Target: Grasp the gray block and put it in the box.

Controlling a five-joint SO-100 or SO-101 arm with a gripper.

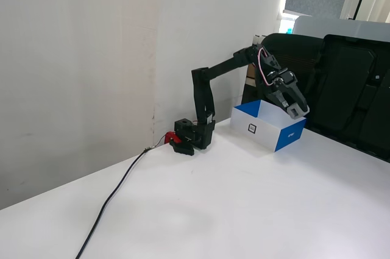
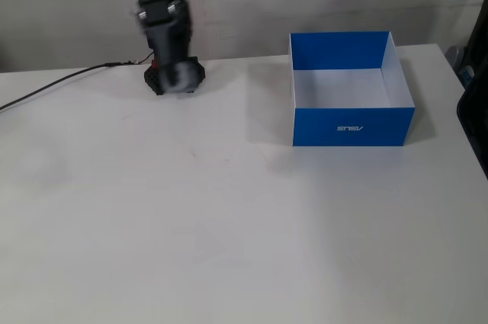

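Two fixed cameras look on a white worktop, bare across most of the lower frame in both views. The box, blue and white with a square black-and-white label, sits right of centre in one fixed view. In the other, it sits at upper right, and what shows of its white floor holds nothing.

The black arm rises from its base at mid-frame and reaches right, with the tool hanging in front of the box's right-hand end. The tool looks to be pinching the gray block, a pale lump at its tip. The other fixed view shows the arm only as a blur at upper left, so neither grip nor block can be read there.

Carrying the block to the box looks to be the step in hand. The release would go best with the block moved inside the walls and lowered before the tool spreads, because the block is still well away from the box. Dark bulky equipment crowds the right edge of the frame behind the box, so a clear retreat lies leftward. A black cable trails to the lower left, well apart from the box.
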